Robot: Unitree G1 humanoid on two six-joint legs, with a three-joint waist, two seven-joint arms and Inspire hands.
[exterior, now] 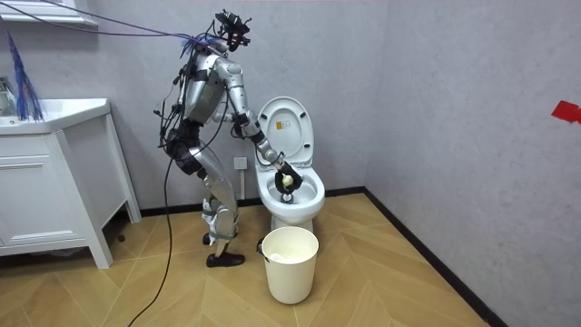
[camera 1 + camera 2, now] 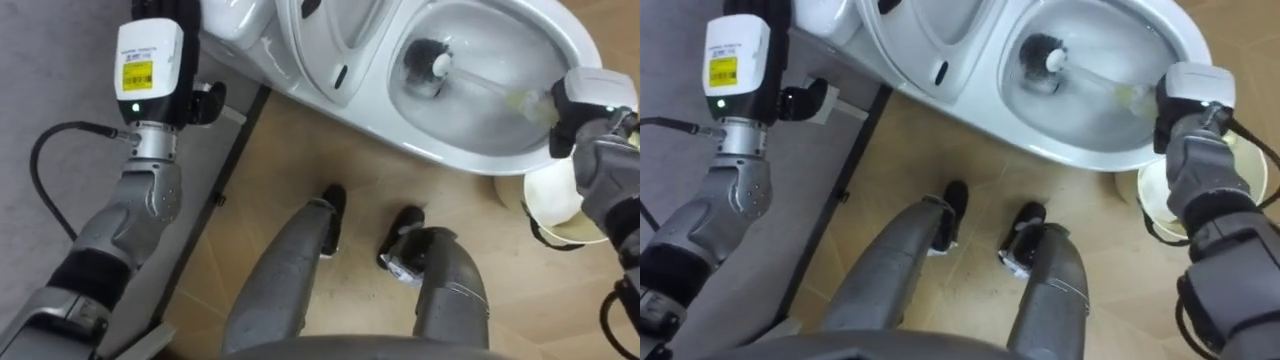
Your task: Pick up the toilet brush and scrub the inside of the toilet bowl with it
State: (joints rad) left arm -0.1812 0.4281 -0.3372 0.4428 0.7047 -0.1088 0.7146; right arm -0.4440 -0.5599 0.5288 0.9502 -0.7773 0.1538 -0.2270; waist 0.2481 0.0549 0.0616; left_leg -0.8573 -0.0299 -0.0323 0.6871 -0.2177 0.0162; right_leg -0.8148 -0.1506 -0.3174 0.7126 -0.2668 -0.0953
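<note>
The robot is standing facing the toilet [image 2: 450, 155], whose lid [image 1: 286, 127] is raised. Its right hand [image 2: 590, 100], at about two o'clock in the eye views, is gripping the handle of the toilet brush [image 2: 430, 70] with fingers curled round it. The brush's dark head is lying inside the bowl at about twelve o'clock. A white bucket [image 1: 290, 263] is standing on the floor just beside the toilet, at three o'clock. The left hand [image 2: 168, 8] is reaching out at eleven o'clock; I cannot tell how its fingers are set.
</note>
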